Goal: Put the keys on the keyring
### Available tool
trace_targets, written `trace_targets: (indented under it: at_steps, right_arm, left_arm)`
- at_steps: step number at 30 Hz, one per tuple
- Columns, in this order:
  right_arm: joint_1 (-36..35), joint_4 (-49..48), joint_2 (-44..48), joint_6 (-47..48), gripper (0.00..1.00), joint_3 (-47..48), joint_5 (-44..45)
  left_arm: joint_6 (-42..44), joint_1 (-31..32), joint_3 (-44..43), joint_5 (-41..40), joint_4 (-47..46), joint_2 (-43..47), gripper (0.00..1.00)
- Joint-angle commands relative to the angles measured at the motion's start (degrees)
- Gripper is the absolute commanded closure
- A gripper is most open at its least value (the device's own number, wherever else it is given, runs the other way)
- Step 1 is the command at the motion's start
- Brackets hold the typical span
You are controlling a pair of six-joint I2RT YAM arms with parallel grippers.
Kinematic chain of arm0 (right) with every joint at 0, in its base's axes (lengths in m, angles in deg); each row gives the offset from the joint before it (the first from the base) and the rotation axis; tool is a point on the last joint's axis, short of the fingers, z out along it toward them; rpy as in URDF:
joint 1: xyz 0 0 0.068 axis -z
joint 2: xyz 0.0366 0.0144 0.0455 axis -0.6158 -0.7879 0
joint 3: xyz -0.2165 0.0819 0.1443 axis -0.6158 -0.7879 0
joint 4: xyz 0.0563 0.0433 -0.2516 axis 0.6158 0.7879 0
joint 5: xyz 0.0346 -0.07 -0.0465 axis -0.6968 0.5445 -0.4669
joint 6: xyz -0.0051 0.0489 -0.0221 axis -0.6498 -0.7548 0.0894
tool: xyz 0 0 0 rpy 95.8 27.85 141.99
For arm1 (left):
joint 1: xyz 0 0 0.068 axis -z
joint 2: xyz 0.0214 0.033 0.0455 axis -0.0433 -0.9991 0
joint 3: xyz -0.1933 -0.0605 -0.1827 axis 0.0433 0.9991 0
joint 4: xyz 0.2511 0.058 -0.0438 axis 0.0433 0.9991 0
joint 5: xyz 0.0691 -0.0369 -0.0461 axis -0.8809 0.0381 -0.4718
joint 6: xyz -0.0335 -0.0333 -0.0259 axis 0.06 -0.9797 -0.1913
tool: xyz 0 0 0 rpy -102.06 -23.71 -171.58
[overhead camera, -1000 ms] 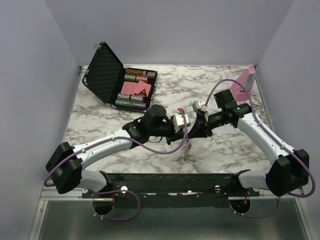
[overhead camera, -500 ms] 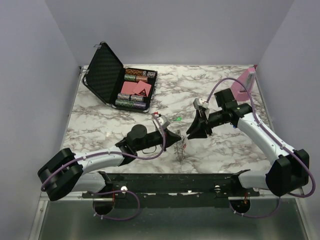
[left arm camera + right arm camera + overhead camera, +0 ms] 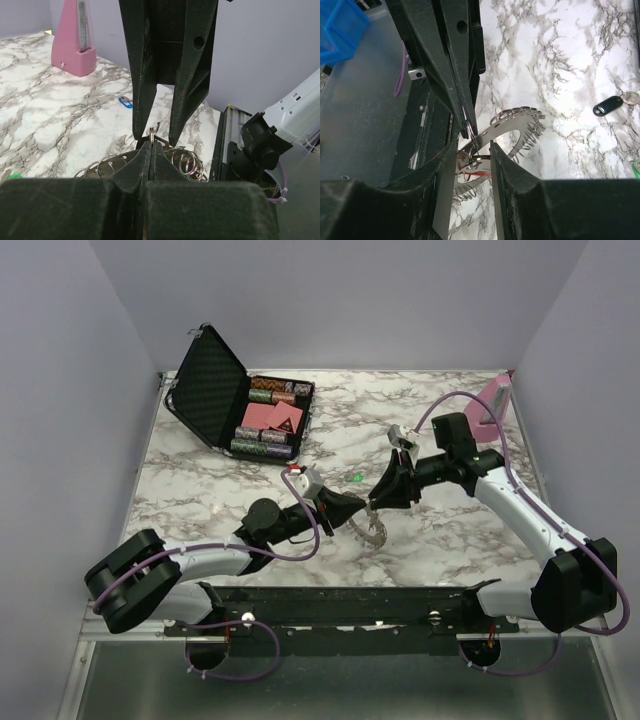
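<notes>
Clamping keyring (image 3: 186, 163) — left end effector (image 3: 151, 149), at very tip

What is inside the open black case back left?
Rows of striped poker chips with two pinkish-red flat boxes between them. The floor of the case beneath is covered.

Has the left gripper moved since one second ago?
Yes. The left gripper has turned and risen a little.
</notes>
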Motion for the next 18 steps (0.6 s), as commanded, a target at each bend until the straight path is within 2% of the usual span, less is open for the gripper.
trace_targets:
  at_steps: [1, 6, 9, 15, 18]
  right_arm:
    - [0.28, -2.65, 0.60, -2.46, 0.60, -0.96, -1.76]
    - [0.19, -3.88, 0.43, -3.17, 0.68, -1.83, -3.16]
    - [0.19, -3.97, 0.51, -3.25, 0.80, -2.10, -3.95]
    - [0.19, -3.18, 0.78, -2.12, 0.98, -2.19, -5.18]
    - [0.19, -1.08, 0.78, -0.10, 1.00, -1.40, -4.84]
  left_arm:
    - [-0.34, 0.13, -0.40, -0.37, -5.89, -0.49, 1.00]
    - [-1.04, 0.13, -0.22, -0.46, -7.38, -1.02, 1.00]
    - [-1.57, 0.13, -0.13, -0.63, -8.79, -1.55, 1.00]
    - [-2.10, 0.13, -0.57, -0.63, -9.40, -2.34, 1.00]
    - [-2.27, 0.22, -0.83, -0.28, -9.05, -2.34, 1.00]
